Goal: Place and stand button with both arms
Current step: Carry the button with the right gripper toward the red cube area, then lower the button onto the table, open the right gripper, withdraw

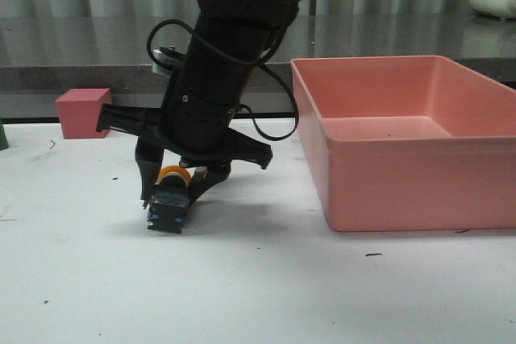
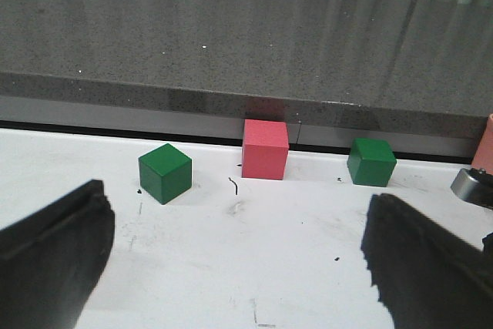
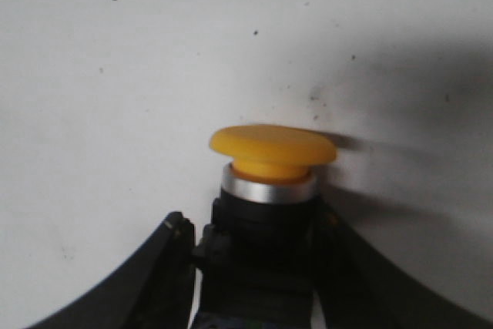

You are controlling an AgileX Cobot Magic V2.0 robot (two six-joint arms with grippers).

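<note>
Carefully, the button (image 1: 168, 199), clamped by the right gripper (image 1: 171, 191), should be lowered base-flat before release; the left gripper (image 2: 239, 267) is spread apart.

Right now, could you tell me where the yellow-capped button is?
In the front view the button sits left of centre, held in the right claw just at the white table, left of the pink bin.

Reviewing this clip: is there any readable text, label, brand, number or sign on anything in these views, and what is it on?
None can be read in any view.
The button: plain yellow cap, no marking; its black body between the right tool fingers shows no legible label.
Pink bin, pink cube, green cubes: plain faces.
Table: only dark scuffs and specks, no writing.
</note>
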